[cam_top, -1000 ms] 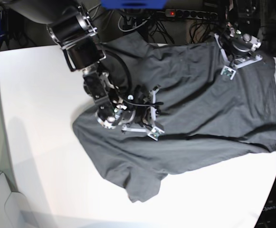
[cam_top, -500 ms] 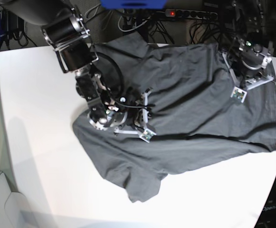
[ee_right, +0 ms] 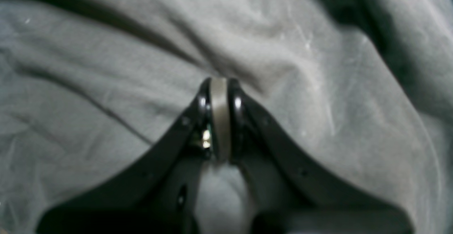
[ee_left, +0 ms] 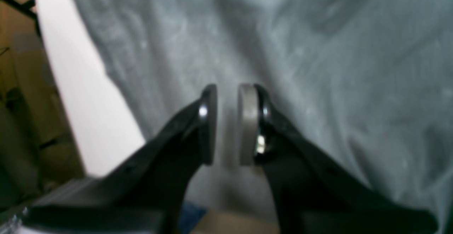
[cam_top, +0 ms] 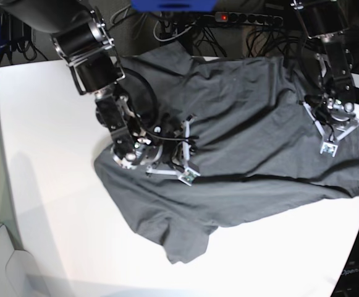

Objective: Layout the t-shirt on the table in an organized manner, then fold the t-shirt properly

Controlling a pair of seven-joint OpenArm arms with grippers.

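Right pincer (ee_right: 219, 120) closed over t-shirt (cam_top: 253, 142); shirt's long axis left-right across table (cam_top: 49, 161).

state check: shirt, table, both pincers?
t-shirt: spread on the table, wrinkled, not yet folded, lower-left part bunched.
table: white, partly covered by the shirt.
left pincer: slightly open, narrow gap, nothing between the pads, over the shirt.
right pincer: shut, tips at the cloth; pinch unclear.
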